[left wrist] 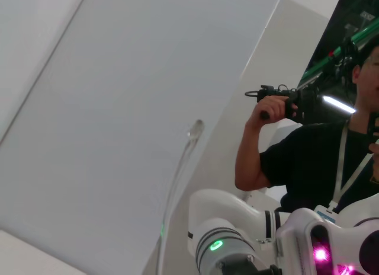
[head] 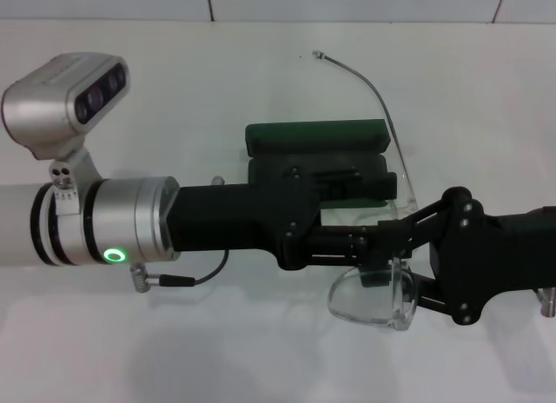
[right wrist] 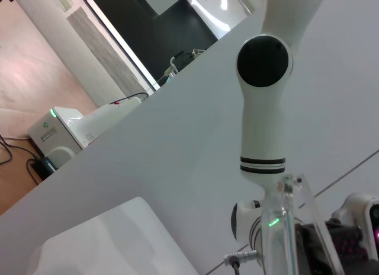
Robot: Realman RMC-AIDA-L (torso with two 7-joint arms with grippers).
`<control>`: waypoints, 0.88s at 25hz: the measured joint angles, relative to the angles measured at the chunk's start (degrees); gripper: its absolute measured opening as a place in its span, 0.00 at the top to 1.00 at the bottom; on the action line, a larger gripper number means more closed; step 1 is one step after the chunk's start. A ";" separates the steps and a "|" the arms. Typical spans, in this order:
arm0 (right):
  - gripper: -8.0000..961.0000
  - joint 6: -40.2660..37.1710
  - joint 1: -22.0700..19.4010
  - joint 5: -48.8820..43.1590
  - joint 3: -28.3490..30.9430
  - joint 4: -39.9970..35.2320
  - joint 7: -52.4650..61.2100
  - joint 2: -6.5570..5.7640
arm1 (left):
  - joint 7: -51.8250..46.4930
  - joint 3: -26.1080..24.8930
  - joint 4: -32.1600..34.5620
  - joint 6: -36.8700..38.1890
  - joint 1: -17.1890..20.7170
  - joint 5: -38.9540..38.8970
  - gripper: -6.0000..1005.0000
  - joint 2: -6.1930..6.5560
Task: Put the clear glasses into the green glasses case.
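The green glasses case (head: 317, 135) lies open at mid-table, its lid on the far side and its base partly hidden under my left arm. The clear glasses (head: 369, 299) hang just in front of the case. One temple arm (head: 387, 116) curves up and away past the case's right end. My right gripper (head: 408, 268) reaches in from the right and is shut on the glasses. My left gripper (head: 365, 247) stretches in from the left over the case base, meeting the glasses. A clear temple (left wrist: 180, 168) shows in the left wrist view, and a clear frame part (right wrist: 290, 227) shows in the right wrist view.
A thin grey cable with a plug (head: 165, 280) hangs from my left arm above the white table (head: 261, 360). The table's far edge (head: 278, 21) meets a tiled wall. A person (left wrist: 314, 150) stands beyond the table in the left wrist view.
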 joint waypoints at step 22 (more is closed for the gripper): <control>0.86 -9.00 -0.81 1.94 2.20 2.02 2.72 -0.31 | 12.61 -9.75 1.07 -5.27 5.36 -0.17 0.26 3.32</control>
